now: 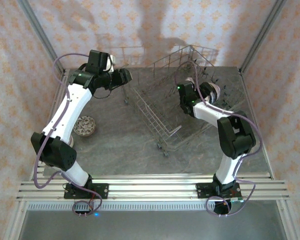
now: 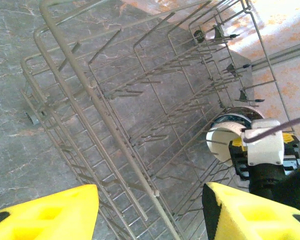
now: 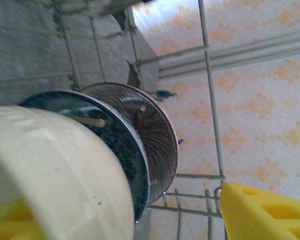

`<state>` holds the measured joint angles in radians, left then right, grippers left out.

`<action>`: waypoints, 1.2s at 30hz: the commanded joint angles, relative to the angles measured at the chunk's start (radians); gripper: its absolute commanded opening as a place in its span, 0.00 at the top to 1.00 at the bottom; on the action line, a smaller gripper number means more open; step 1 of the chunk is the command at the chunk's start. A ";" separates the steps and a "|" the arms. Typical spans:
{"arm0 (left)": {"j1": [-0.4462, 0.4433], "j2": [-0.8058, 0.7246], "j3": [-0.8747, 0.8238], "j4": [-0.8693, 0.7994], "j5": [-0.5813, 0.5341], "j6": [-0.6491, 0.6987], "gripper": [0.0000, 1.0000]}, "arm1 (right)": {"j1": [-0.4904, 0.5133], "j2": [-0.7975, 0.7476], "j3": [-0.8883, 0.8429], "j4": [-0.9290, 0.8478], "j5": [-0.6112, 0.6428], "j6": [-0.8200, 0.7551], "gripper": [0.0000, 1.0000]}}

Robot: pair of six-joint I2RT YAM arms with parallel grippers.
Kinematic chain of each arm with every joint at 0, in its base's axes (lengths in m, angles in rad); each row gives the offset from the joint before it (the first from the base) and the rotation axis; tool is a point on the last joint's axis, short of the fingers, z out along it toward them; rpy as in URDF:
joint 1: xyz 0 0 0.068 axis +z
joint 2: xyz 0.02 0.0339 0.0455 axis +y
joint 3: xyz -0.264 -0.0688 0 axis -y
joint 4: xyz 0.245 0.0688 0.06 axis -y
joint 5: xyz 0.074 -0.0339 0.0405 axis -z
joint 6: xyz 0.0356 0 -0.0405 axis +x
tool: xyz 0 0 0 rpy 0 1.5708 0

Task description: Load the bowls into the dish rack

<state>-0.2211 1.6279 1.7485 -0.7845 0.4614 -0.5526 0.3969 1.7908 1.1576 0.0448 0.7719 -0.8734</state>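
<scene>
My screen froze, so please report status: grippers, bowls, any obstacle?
Left gripper open, empty. Right gripper open at cream bowl, in rack. Speckled bowl sits on table. No obstacle seen.

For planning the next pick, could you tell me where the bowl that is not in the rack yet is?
Top view: the bowl sits on the table beside the left arm, left of the rack.

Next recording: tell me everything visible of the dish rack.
The dish rack is a large grey wire basket, metal by its look, with tall grid sides, rows of upright tines and small wheels. It stands on the marbled table, turned askew to its edges. At its far right end three bowls sit on edge among the tines: cream, dark patterned, ribbed.
</scene>
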 commanded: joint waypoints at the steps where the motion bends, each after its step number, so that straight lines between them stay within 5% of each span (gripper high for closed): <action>1: -0.001 0.011 0.057 -0.070 -0.056 -0.008 0.42 | 0.017 -0.061 -0.010 -0.059 -0.117 0.065 0.28; 8: 0.020 -0.025 0.093 -0.137 -0.111 -0.011 0.41 | 0.028 -0.165 0.017 -0.110 -0.226 0.141 0.28; 18: 0.121 -0.210 -0.091 -0.252 -0.243 -0.040 0.40 | 0.033 -0.333 0.183 -0.374 -0.451 0.333 0.28; 28: 0.426 -0.352 -0.391 -0.343 -0.214 -0.014 0.38 | 0.064 -0.402 0.295 -0.538 -0.798 0.531 0.31; 36: 0.514 -0.234 -0.468 -0.299 -0.219 0.049 0.38 | 0.112 -0.394 0.312 -0.593 -0.875 0.557 0.33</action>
<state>0.2790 1.3598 1.2835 -1.0847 0.2565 -0.5526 0.4995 1.4021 1.4406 -0.4988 -0.0521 -0.3531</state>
